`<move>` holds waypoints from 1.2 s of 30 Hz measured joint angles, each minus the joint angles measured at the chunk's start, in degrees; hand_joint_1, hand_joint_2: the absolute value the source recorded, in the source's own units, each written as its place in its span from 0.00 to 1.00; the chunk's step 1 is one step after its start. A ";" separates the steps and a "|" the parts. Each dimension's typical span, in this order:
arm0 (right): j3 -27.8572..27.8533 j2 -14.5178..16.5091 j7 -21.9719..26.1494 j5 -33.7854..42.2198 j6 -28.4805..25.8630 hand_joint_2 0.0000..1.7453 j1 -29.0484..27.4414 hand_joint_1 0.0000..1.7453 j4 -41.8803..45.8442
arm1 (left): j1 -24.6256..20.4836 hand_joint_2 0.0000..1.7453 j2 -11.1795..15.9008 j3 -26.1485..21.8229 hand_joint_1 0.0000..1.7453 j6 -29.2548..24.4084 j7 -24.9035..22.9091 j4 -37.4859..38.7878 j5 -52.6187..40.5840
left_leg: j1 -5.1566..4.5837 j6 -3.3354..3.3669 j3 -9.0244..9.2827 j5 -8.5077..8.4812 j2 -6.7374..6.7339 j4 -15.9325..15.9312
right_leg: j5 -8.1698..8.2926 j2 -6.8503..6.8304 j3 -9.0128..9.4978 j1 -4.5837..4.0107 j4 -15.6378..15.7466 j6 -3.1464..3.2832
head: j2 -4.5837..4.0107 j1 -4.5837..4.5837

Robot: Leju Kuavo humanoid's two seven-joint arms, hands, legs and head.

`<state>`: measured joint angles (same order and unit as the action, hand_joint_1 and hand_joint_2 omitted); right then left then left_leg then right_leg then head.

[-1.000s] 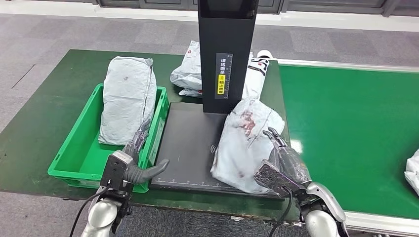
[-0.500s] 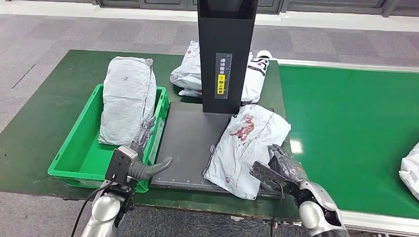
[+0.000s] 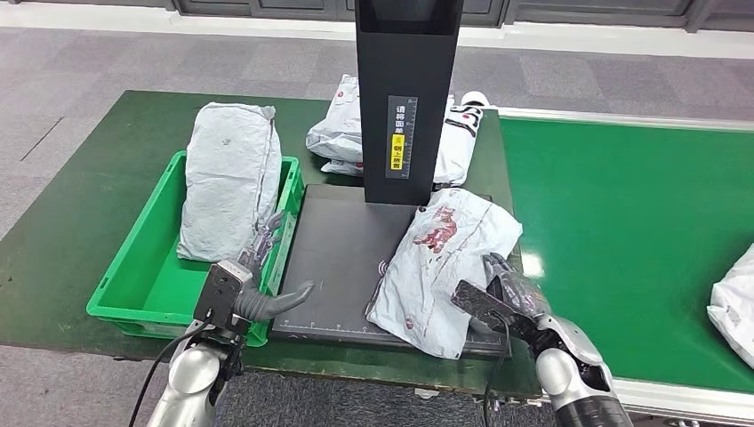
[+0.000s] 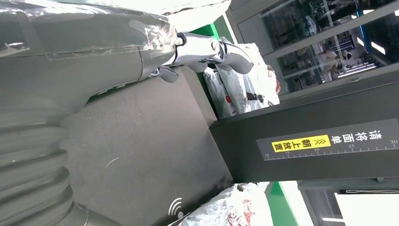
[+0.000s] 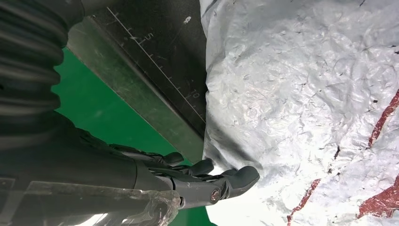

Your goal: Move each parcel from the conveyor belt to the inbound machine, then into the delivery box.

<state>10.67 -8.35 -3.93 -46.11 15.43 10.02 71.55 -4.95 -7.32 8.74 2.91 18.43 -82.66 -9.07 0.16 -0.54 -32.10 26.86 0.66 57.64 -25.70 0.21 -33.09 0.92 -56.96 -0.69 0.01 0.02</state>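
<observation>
Green conveyor belt (image 3: 622, 213) fills right half of head view; dark green table (image 3: 80, 205) takes left half. Inbound machine (image 3: 342, 258) sits centre frame: flat black plate w/ ruler marks along its near edge, black post rising to top centre w/ a yellow label.

Change vs 1 s ago: the white parcel w/ red print (image 3: 440, 262) was propped up on its edge under the right hand; by half a sec ago it had dropped flat on the plate, and it lies the same way now, right of centre, its right part overhanging the plate edge toward the belt. Right hand (image 3: 500, 298) has come down beside the parcel over that second. Its fingers are loosely curled, holding nothing; wrist view shows fingertips (image 5: 242, 175) at the parcel's edge, contact or a hair apart, can't tell. Meaning, IMO: belt-to-machine leg for this parcel looks done; the move into the box is still to come.

Left hand (image 3: 258, 289) hovers lower left of centre, over the seam between plate and green delivery box (image 3: 133, 267); fingers spread, empty, barely moved. Looks staged to take the parcel across.

Box, left of frame, already holds one grey parcel (image 3: 227, 178) leaning upright. More parcels (image 3: 342, 129) lie behind the post, top centre. Another white parcel (image 3: 733, 307) at right edge on belt, further into frame than before.

Parcel look: crinkled white poly mailer, soft, red blotchy print near its top, slightly puffy.
</observation>
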 joint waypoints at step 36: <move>-2.83 4.58 15.30 21.43 -10.26 1.00 -6.60 0.00 21.05 | 2.59 1.00 -0.66 -0.33 0.00 -1.02 1.48 -1.09 -0.37 | 0.02 -0.03 -0.17 -0.02 0.00 0.00 | 0.03 0.02 -0.18 -0.03 -0.02 0.04 | -0.01 0.00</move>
<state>7.84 -3.77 11.37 -24.68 5.17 3.42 92.60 -2.36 -7.98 8.41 1.89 19.91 -83.76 -9.44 0.17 -0.57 -32.27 26.84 0.66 57.64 -25.66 0.23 -33.27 0.89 -56.97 -0.65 0.01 0.02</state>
